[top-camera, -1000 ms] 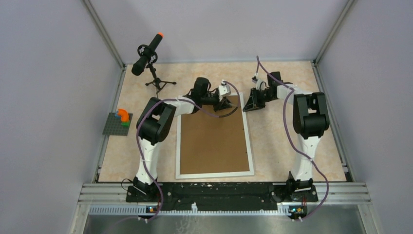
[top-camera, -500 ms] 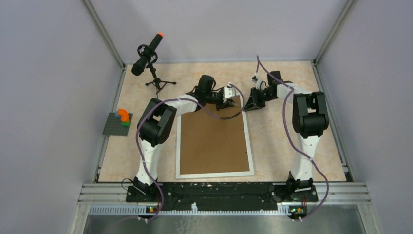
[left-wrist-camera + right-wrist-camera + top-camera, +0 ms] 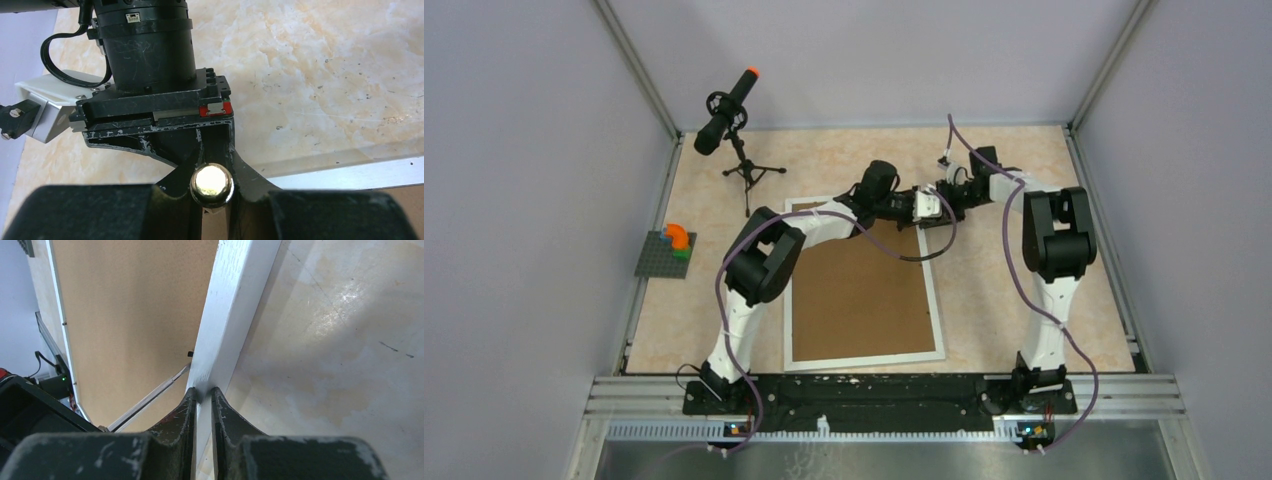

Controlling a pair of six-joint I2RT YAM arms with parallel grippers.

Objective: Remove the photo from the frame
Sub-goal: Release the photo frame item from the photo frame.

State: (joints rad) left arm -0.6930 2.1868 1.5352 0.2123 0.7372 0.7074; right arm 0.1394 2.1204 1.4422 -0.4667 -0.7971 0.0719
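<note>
Frame (image 3: 864, 358): lies face down on the table (image 3: 1004, 290), brown back up, long axis running near to far.
Right claw (image 3: 204, 392): pressing on the frame's white border at its far right corner.
Left claw (image 3: 936, 208): just beside it; opening cannot be told.

Overhead camera plus two wrist cameras.
Top view looks down over the whole worktop (image 3: 994, 300); both close wrist views show the far corner of the frame (image 3: 864, 360).

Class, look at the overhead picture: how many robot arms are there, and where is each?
2. The left arm stretches over the far edge of the frame; the right arm bends in toward its far right corner, where its tool presses on the white border. None appears hidden.
</note>
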